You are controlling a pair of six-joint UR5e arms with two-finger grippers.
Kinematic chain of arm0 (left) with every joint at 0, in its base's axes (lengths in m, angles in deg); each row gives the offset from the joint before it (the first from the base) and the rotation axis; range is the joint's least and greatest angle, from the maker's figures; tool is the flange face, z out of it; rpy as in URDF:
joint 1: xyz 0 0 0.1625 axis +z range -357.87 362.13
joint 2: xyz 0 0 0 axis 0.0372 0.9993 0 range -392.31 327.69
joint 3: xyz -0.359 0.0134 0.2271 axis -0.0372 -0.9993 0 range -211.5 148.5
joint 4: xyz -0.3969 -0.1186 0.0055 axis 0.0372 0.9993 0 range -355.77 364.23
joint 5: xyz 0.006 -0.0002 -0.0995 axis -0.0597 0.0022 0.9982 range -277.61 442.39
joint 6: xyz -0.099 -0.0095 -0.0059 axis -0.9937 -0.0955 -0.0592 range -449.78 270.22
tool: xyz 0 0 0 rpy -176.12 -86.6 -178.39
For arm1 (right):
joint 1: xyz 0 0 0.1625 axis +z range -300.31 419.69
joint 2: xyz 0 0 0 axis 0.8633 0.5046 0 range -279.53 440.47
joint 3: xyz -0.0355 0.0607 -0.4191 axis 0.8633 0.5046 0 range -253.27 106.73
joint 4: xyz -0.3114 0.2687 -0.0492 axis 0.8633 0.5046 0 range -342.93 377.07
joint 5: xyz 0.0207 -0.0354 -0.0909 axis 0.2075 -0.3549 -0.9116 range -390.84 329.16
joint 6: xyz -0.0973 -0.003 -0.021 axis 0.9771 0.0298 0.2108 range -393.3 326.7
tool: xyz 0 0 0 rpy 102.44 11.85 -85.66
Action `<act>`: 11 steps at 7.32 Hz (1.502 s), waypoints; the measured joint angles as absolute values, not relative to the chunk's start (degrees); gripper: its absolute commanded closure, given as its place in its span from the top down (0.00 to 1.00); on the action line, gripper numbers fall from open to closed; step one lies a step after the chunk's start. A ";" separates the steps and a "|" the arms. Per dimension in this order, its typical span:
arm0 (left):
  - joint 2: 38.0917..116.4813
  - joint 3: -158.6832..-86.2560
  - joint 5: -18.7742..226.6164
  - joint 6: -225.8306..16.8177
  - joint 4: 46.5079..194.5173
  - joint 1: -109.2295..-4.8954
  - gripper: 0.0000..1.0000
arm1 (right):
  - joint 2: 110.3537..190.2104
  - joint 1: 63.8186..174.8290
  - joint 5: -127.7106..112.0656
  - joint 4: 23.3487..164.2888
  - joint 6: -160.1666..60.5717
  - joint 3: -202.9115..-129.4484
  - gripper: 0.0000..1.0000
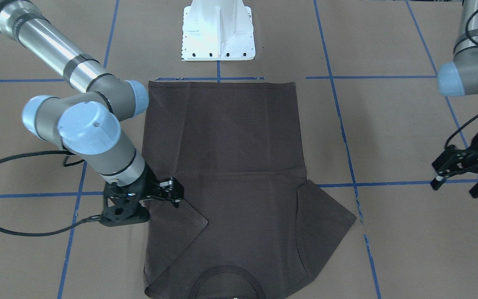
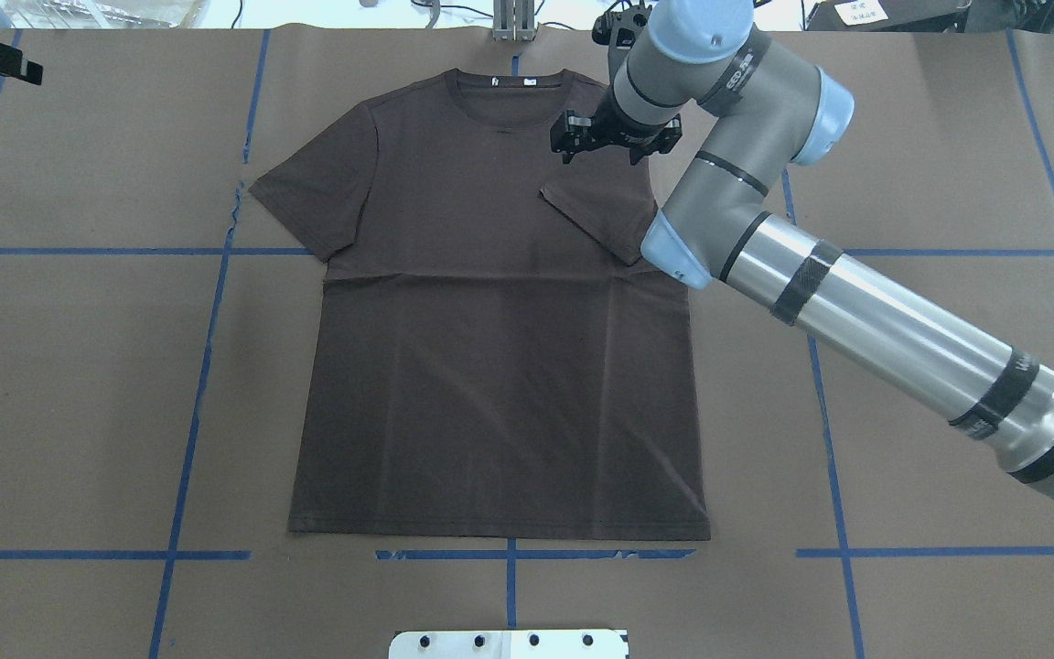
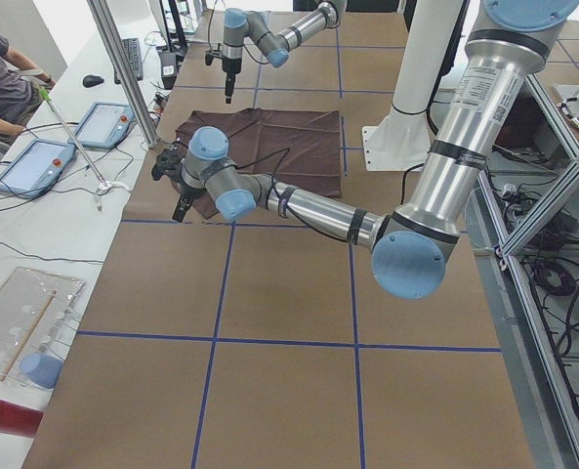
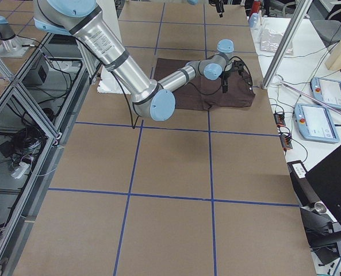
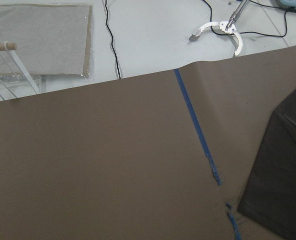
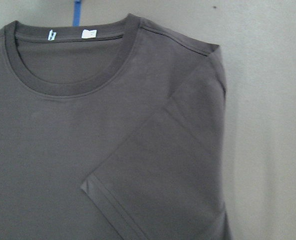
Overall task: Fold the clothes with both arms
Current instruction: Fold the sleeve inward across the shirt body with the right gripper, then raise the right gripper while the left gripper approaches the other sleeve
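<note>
The dark brown-grey T-shirt [image 2: 490, 348] lies flat on the brown table, collar [image 2: 509, 87] away from the robot and hem toward it. The sleeve [image 2: 605, 215] on the robot's right is folded in over the body; it also shows in the right wrist view [image 6: 167, 170]. The other sleeve [image 2: 317, 192] lies spread out. My right gripper [image 2: 614, 146] hovers open and empty over the shoulder by the folded sleeve, and shows in the front view [image 1: 176, 192]. My left gripper [image 1: 457, 185] is open and empty, raised well off to the side of the spread sleeve [image 5: 282, 175].
The white pedestal base [image 1: 218, 31] stands past the hem. Blue tape lines [image 2: 207, 366] grid the brown paper. Beyond the table's far edge is a white bench with tablets [image 3: 74, 137], cables and a seated person [image 3: 1, 68].
</note>
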State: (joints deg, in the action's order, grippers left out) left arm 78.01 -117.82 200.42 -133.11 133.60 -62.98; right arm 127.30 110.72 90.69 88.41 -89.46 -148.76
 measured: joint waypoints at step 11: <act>85.99 -106.36 174.80 -148.21 141.92 -46.55 1.00 | 137.66 115.03 95.65 90.19 -82.82 -156.99 1.00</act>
